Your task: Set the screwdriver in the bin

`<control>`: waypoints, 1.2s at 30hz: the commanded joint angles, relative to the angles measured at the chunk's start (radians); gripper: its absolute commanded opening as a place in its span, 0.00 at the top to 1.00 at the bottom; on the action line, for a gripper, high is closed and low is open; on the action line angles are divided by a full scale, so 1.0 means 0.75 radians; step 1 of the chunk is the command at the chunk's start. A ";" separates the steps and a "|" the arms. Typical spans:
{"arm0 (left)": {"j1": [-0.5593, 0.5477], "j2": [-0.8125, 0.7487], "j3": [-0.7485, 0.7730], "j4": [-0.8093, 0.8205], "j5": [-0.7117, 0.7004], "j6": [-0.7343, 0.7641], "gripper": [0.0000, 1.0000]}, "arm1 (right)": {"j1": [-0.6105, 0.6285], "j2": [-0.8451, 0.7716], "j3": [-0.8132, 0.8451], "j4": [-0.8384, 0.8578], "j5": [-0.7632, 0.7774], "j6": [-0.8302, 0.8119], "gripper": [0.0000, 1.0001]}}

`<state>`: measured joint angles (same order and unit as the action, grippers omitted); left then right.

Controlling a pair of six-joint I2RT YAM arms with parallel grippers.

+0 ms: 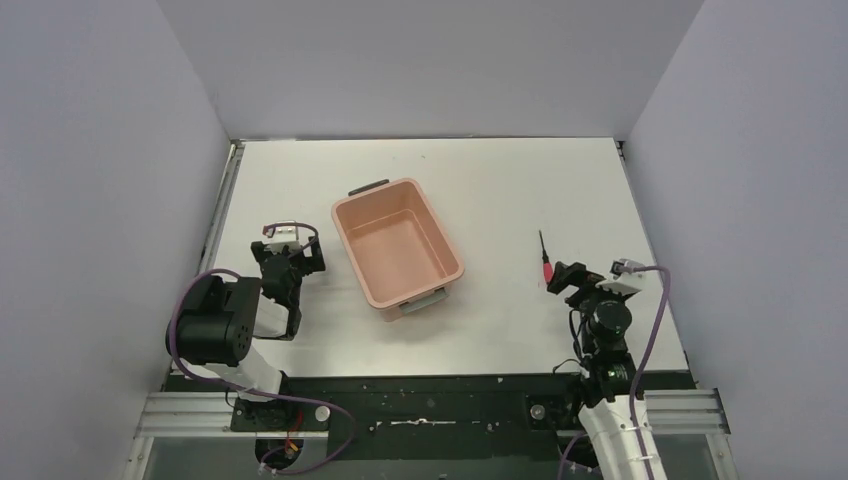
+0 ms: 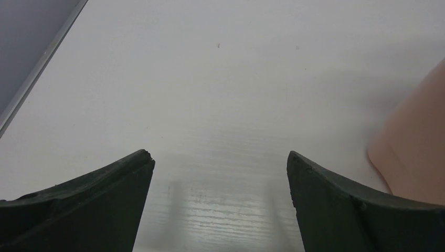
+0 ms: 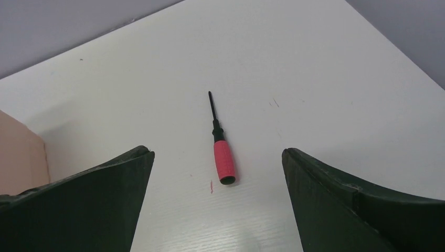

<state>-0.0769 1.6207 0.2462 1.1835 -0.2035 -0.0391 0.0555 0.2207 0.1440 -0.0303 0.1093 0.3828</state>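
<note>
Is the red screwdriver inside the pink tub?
No, the screwdriver lies on the table, to the right of the bin.

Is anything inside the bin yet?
Nothing visible: the bin shows a bare pink floor from above. The screwdriver lies on the table to its right, ahead of the open right fingers. The near wall's inner face is mostly hidden.

A lab test cell: white table [image 1: 500, 190] boxed by plain grey walls [image 1: 100, 150], aluminium rails [image 1: 190, 412] in front.
</note>
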 commanded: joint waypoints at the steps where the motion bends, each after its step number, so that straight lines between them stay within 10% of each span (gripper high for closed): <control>1: 0.000 -0.012 0.011 0.034 0.018 0.013 0.03 | -0.002 0.163 0.108 0.083 0.029 0.001 0.00; 15: 0.000 -0.013 0.011 0.035 0.017 0.013 0.03 | -0.005 1.596 1.237 -0.734 -0.027 -0.232 0.01; 27: 0.000 -0.013 0.011 0.034 0.018 0.012 0.03 | -0.007 2.048 1.313 -0.758 -0.121 -0.295 0.15; 36: 0.000 -0.012 0.011 0.034 0.018 0.012 0.03 | 0.018 2.161 1.404 -0.877 -0.048 -0.351 1.00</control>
<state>-0.0769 1.6207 0.2462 1.1835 -0.2035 -0.0391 0.0559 1.8099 1.1446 -0.6147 0.0219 0.1528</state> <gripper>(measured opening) 0.974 0.127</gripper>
